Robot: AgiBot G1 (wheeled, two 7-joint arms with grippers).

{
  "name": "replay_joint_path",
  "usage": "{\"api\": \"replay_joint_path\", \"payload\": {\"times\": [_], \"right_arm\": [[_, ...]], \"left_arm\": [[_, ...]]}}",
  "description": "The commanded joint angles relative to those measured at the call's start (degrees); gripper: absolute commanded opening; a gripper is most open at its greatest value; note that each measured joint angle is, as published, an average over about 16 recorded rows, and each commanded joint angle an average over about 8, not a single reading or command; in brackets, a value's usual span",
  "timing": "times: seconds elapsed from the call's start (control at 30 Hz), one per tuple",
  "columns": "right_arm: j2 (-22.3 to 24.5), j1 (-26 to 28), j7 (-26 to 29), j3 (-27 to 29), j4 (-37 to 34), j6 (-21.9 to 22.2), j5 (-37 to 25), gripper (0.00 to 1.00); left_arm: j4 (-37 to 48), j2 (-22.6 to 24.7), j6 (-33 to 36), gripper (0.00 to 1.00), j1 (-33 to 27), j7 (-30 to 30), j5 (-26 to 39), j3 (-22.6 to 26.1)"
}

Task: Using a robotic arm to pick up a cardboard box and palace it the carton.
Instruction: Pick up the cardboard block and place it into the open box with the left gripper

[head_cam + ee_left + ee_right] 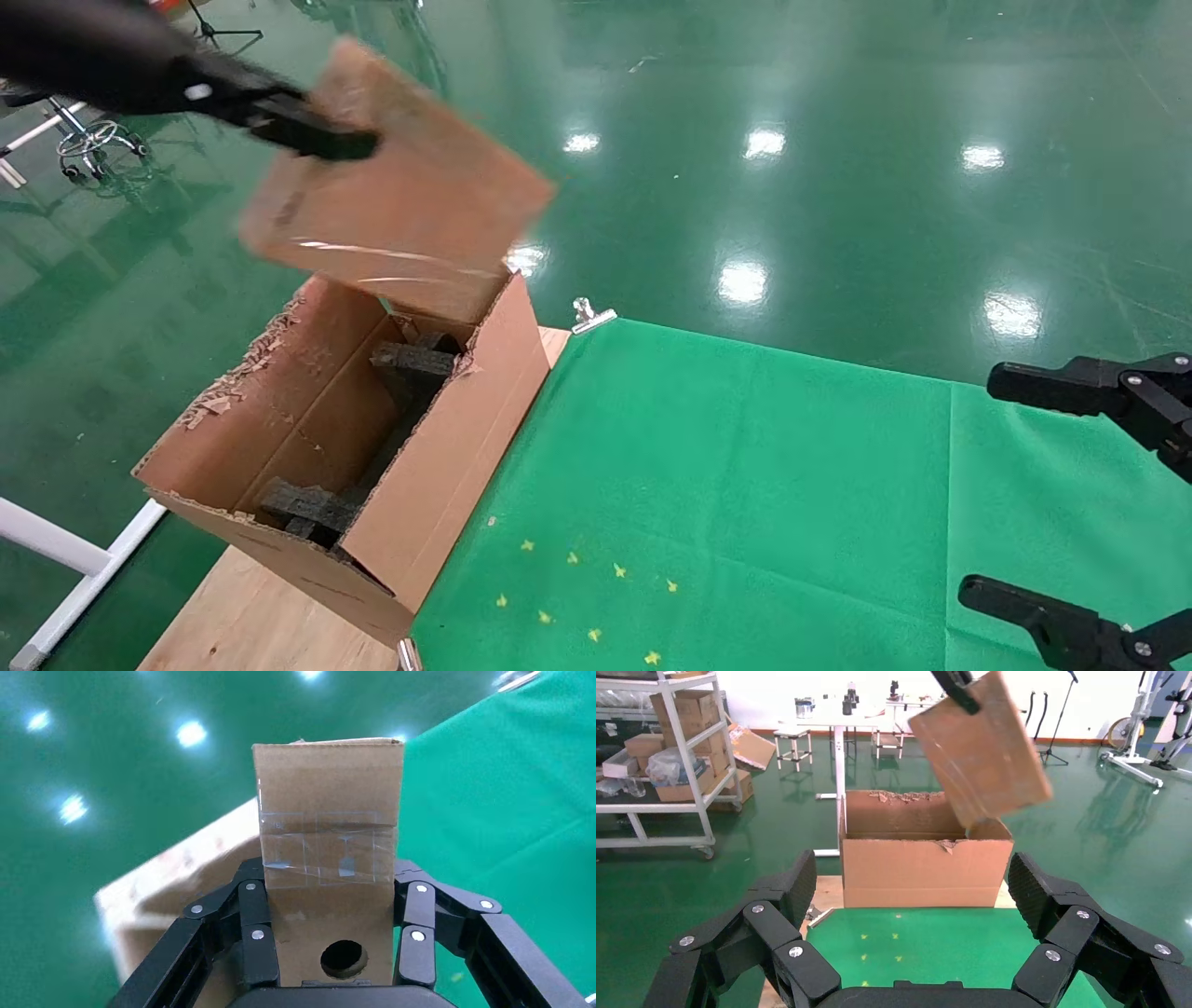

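Above the carton (pixel 438 485), left gripper (pixel 321 130) clamps cardboard box (pixel 400 200).

Left gripper (pixel 330 931) clamped, right gripper (pixel 909 910) agape

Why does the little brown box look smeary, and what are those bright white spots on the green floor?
Head view: the slim brown cardboard box and the left gripper holding it are motion-blurred; the white spots are lights glaring off the shiny green floor. Left wrist view: the box is sharp, the large torn carton behind blurry. Right wrist view: mostly sharp.
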Motion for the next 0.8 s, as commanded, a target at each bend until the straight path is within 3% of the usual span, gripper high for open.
{"api": "replay_joint_path", "payload": {"times": [0.03,0.33,0.8], "right_arm": [[0.0,0.0,0.0,0.0,0.0,0.0,0.0,1.00],[0.0,0.0,0.0,0.0,0.0,0.0,0.0,1.00],[0.0,0.0,0.0,0.0,0.0,0.0,0.0,1.00]], "left_arm": [[3.6,-0.9,0.8,0.00,-1.7,4.1,1.5,0.6],[16.7,2.5,-3.8,0.00,6.5,16.0,6.6,5.5],[31.2,9.0,-19.7,0.00,14.7,18.3,8.2,6.5]]}}
